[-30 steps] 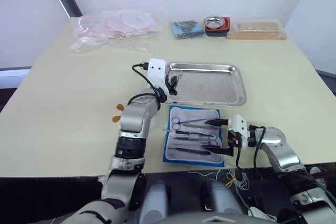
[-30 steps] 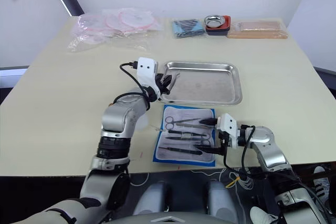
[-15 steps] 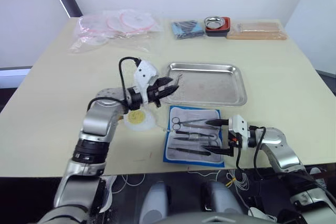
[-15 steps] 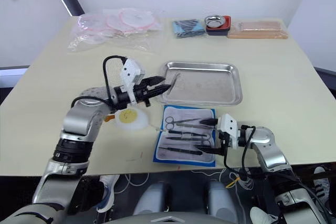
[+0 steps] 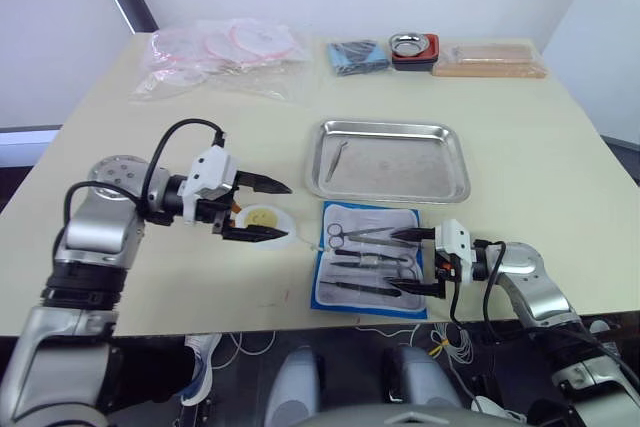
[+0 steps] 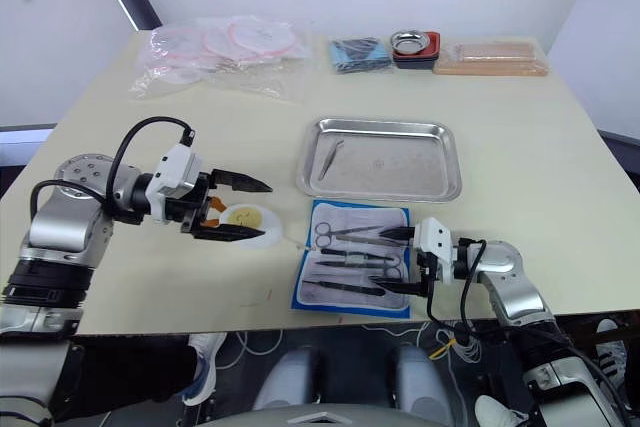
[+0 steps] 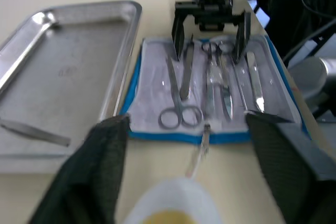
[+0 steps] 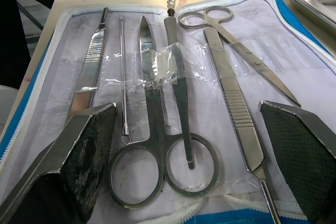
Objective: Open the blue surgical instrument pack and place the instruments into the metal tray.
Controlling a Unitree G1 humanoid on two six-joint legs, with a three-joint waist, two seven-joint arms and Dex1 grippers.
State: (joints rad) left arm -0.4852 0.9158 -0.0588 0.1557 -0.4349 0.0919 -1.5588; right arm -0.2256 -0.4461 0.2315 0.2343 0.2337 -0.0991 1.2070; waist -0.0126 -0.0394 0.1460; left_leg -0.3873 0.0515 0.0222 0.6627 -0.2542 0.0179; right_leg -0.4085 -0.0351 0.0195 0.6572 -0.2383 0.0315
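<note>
Left tool spread, empty, right tool spread over opened pack, likely tweezers in tray

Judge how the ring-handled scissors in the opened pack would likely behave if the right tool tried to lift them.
The scissors look like rigid polished steel, so probably stiff but slippery between the open right tool's fingers. They lie flat on the blue surgical instrument pack under a clear retaining strip, so they may snag or drag the floppy lining up.
</note>
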